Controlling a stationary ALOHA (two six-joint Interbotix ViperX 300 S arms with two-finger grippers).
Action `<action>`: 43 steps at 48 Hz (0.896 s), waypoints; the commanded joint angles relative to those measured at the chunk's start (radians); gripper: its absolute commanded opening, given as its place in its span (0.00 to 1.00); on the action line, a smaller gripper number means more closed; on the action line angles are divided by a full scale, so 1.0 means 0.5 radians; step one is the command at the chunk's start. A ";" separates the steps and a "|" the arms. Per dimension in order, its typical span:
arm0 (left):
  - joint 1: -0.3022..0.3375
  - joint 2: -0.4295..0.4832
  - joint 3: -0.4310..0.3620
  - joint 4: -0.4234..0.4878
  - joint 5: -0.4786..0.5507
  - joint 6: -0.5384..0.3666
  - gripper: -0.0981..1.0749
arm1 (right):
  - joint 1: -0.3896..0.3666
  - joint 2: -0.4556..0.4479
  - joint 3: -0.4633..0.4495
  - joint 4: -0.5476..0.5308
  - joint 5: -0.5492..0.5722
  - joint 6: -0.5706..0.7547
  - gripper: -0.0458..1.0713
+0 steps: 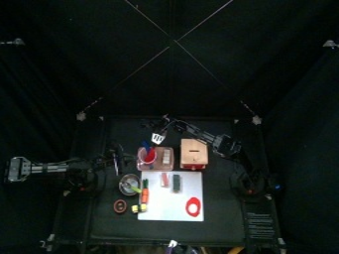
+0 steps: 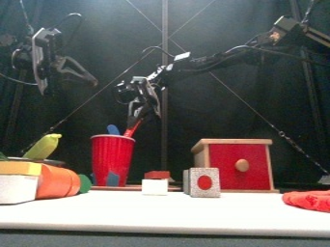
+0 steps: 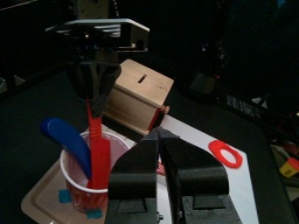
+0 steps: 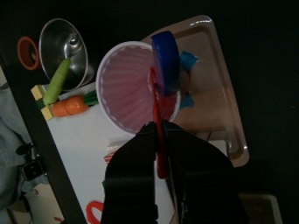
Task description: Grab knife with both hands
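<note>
The red knife (image 3: 97, 140) stands upright in a red cup (image 2: 112, 159) beside a blue utensil (image 3: 65, 140). My right gripper (image 2: 135, 104) reaches in from the right across the table and hangs over the cup. In the right wrist view its jaws (image 4: 158, 136) are shut on the knife (image 4: 158, 109) at its upper end. My left gripper (image 3: 162, 144) hovers a short way from the cup, facing the knife, its jaws a narrow gap apart with nothing between them. In the front view the left arm (image 2: 45, 53) sits high at the left.
A wooden box with a red front (image 2: 236, 166) stands right of the cup, which sits on a tray (image 4: 216, 87). A white sheet (image 1: 179, 193) bearing a red ring (image 3: 228, 155) lies in front. A metal pan (image 4: 61, 48), toy vegetables (image 4: 52, 83) and small blocks (image 2: 204, 181) lie around.
</note>
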 commanded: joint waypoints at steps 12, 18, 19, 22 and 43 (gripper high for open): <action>0.000 0.003 -0.021 0.000 -0.009 0.003 0.41 | 0.021 -0.080 -0.411 -0.077 0.156 0.040 0.20; 0.000 0.003 -0.025 0.000 -0.009 0.003 0.41 | 0.043 -0.074 -0.568 -0.080 0.196 0.046 0.20; 0.000 0.003 -0.021 0.000 -0.012 0.000 0.41 | 0.046 -0.074 -0.592 -0.080 0.212 0.046 0.20; 0.000 0.003 -0.021 0.003 -0.009 0.000 0.41 | 0.046 -0.067 -0.690 -0.092 0.276 0.049 0.20; 0.000 -0.012 -0.018 0.000 -0.009 0.003 0.41 | 0.061 0.012 -1.516 -0.230 0.687 0.310 0.20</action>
